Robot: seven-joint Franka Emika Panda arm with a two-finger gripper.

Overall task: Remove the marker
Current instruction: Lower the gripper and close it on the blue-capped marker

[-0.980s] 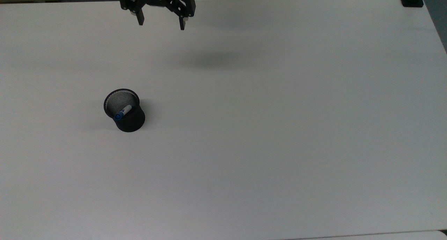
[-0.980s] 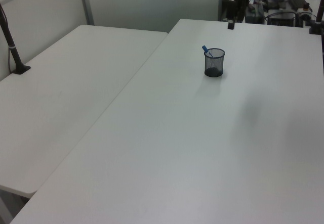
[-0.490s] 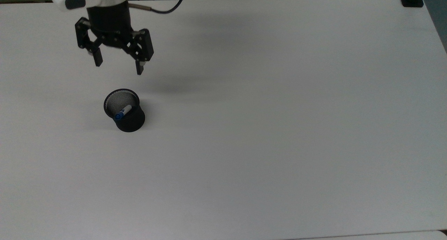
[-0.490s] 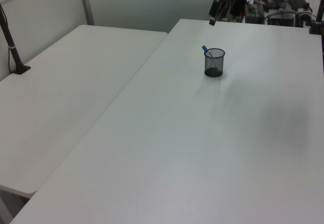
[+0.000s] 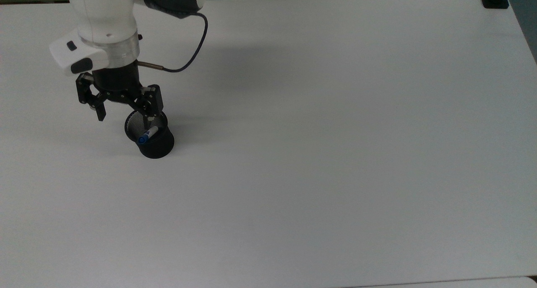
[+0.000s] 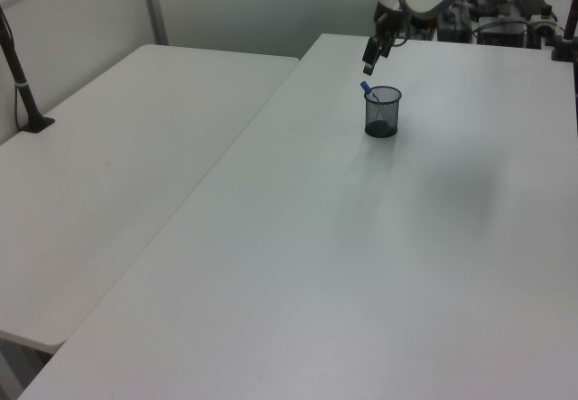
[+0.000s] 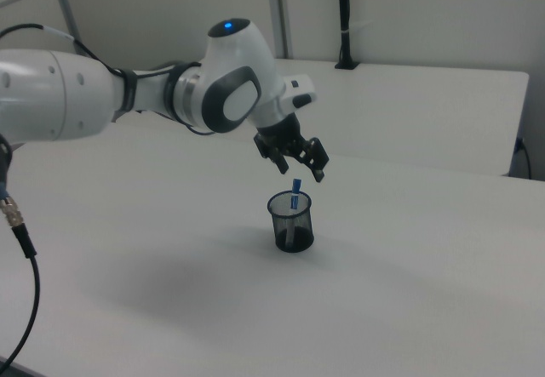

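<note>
The white-barrelled, blue-capped marker (image 5: 147, 135) leans inside the black mesh cup (image 5: 152, 138) on the white bench (image 5: 335, 154). The black two-finger gripper (image 5: 125, 119) hangs just above, jaws spread wide and empty, apparently clear of the cap.

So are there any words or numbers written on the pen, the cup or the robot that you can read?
No words, numbers or signs can be read here.
The pen: white barrel, blue cap, no lettering that can be made out.
The black mesh cup: no label seen.
The robot arm: plain white and grey with a small blue light, no readable brand.
The tool: black, no markings seen.
The table: plain white.
</note>
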